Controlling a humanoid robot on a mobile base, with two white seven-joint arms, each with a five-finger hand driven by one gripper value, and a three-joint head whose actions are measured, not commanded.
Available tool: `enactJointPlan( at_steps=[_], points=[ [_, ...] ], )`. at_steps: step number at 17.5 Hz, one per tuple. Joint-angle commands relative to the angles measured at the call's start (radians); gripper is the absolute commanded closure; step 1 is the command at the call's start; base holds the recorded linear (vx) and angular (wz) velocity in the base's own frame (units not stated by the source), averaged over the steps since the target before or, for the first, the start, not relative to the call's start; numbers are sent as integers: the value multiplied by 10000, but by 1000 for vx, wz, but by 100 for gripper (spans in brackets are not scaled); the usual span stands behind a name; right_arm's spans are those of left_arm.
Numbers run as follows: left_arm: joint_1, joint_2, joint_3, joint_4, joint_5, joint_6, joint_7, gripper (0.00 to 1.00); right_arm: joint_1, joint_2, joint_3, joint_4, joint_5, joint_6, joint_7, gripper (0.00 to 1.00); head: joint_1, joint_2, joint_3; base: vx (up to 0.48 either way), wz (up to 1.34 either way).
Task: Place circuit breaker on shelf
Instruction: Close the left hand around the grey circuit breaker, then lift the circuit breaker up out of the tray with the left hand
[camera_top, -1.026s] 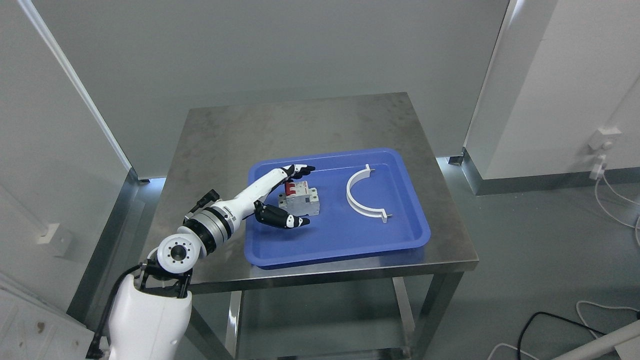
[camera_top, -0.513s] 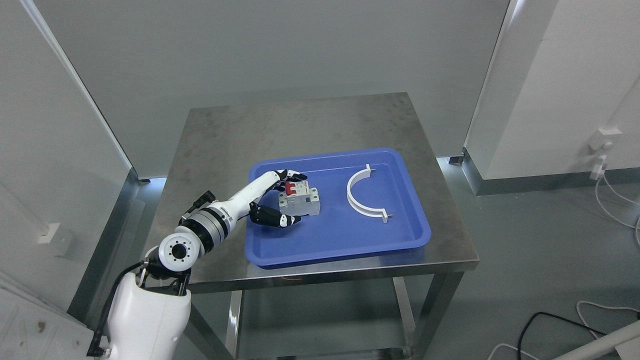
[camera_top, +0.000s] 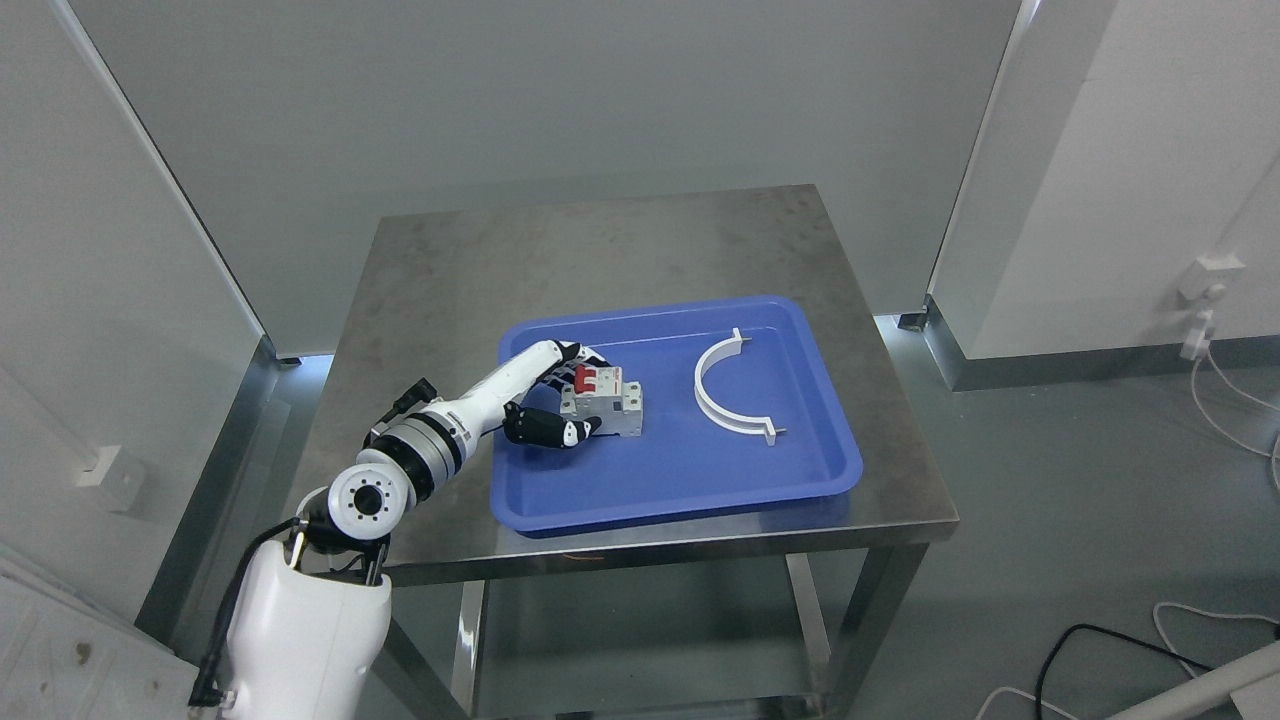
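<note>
The steel surface (camera_top: 640, 250) carried a blue tray (camera_top: 690, 480) at its near right. The left arm reached in from the lower left, and its robot hand (camera_top: 560, 400) sat over the tray's left part. A second before, the fingers had been spread wide on either side of the circuit breaker (camera_top: 606, 402); half a second before, they had drawn in; now the fingers (camera_top: 583, 359) curled over its far side and the thumb (camera_top: 548, 429) pressed its near side, so the robot hand was clamped on the circuit breaker. The circuit breaker, grey with red switches, still rested in the tray's left half, its position hardly changed. To its right, apart from it, lay a white curved bracket (camera_top: 725, 405), unmoved.
</note>
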Motion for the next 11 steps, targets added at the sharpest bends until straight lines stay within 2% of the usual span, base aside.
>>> enactJointPlan(
  at_steps=[1, 3, 6, 9, 11],
  points=[
    [-229, -568, 1021, 481, -48, -992, 7, 90, -3, -175, 0, 0, 0, -2, -4, 0, 0, 0, 0, 0, 0],
    [-581, -568, 1604, 359, 196, -1346, 23, 91, -3, -175, 0, 0, 0, -2, -4, 0, 0, 0, 0, 0, 0],
    [-906, -568, 2340, -38, 1987, -1639, 556, 90, -3, -175, 0, 0, 0, -2, -4, 0, 0, 0, 0, 0, 0],
    [-402, -568, 3047, -516, 3568, -2264, 2943, 89, -3, -175, 0, 0, 0, -2, -4, 0, 0, 0, 0, 1, -10],
    [119, -568, 3034, -516, 4123, -3641, 4402, 89, -3, -175, 0, 0, 0, -2, -4, 0, 0, 0, 0, 2, -14]
  ],
)
